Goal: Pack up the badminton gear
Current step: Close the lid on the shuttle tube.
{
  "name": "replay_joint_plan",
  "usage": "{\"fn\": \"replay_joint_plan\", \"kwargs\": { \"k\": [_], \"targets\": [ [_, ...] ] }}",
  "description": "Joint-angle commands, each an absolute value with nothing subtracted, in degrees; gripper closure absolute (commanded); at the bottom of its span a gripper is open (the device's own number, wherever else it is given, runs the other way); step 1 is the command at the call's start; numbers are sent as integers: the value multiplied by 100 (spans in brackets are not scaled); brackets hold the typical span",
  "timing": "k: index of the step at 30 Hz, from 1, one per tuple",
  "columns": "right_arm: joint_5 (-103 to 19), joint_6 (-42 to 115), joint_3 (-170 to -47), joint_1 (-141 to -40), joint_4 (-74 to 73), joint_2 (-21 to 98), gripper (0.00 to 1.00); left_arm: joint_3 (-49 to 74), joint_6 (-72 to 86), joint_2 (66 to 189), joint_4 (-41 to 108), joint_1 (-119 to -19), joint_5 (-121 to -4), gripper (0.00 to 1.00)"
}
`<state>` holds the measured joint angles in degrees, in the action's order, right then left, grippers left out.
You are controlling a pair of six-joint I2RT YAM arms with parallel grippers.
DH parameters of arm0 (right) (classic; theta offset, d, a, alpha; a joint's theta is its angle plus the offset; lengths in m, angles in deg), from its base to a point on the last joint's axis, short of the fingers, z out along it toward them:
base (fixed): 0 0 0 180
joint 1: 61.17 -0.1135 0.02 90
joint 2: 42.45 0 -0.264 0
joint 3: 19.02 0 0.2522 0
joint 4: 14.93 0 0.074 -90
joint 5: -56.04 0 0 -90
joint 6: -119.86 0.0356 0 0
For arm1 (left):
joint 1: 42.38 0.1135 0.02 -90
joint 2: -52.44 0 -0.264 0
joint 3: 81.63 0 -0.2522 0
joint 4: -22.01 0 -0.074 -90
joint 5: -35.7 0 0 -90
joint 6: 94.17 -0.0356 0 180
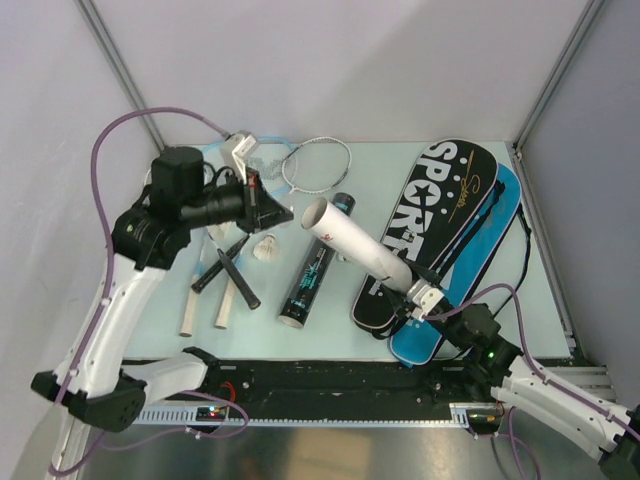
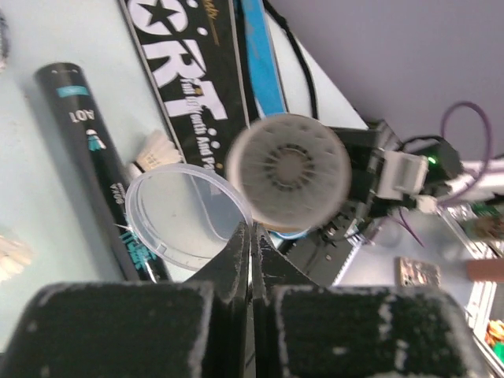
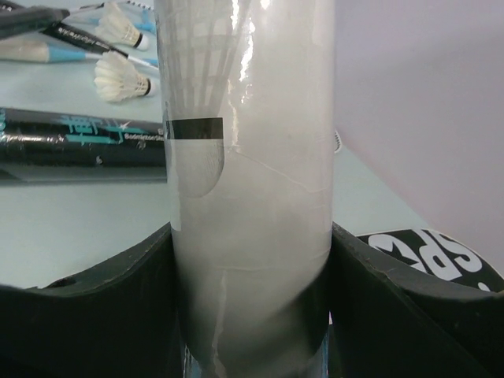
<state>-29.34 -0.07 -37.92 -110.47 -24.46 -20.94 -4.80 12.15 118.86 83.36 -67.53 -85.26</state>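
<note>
**A:** Which step is in hand?

**B:** Capping the white tube, by the look of it. The right gripper [image 1: 420,298] is spread wide around the lower end of the white tube [image 1: 360,248]. It clamps the tube and holds it tilted off the table [image 1: 330,335], with the open mouth facing the left arm. The left gripper [image 2: 250,236] has its jaws pressed together on the rim of a clear plastic lid [image 2: 185,216].

**A:** What does the next move call for?

**B:** Alignment. In the left wrist view the lid sits beside and a little below the tube's mouth, not square over it. It would need turning face-on, bringing across and pressing home while the right arm holds steady. Pinched only at its edge, the lid could twist as it is pushed.

**A:** Is anything in the tube?

**B:** Feather shapes and a dark band show through its wall in the right wrist view, so probably shuttlecocks.

**A:** And what is around it?

**B:** A black tube [image 1: 315,270] lies on the table under the raised one, with a loose shuttlecock [image 1: 265,248] just beside it. That shuttlecock is not yet packed, which argues against sealing too soon. A silver-white racket [image 1: 318,163] and several racket handles [image 1: 224,300] lie to the left. The black SPORT bag [image 1: 445,195] rests on a blue bag [image 1: 497,235] close behind the right arm. Nothing blocks the way between lid and mouth.
</note>
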Motion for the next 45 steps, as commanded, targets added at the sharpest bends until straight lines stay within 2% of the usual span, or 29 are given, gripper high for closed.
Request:
{"fn": "replay_joint_plan", "kwargs": {
  "k": [1, 11, 16, 25, 45],
  "targets": [
    [-3201, -147, -3893, -11115, -2647, -1925, 71, -74, 1403, 11363, 8283, -6735, -9404, 100],
    [-3283, -788, -4038, -11543, -2602, -1544, 71, 420, 1360, 10973, 8285, -6749, -10200, 100],
    [-3299, -913, -4067, -11589, -2712, -1641, 72, 738, 1488, 10806, 8285, -6751, -10155, 100],
    [-3226, -992, -4053, -11592, -2584, -1777, 72, 358, 1381, 10728, 8721, -6748, -9705, 100],
    [-3697, -1144, -4013, -11609, -2730, -1972, 72, 544, 1356, 10826, 8919, -6752, -10101, 100]
  ]
}}
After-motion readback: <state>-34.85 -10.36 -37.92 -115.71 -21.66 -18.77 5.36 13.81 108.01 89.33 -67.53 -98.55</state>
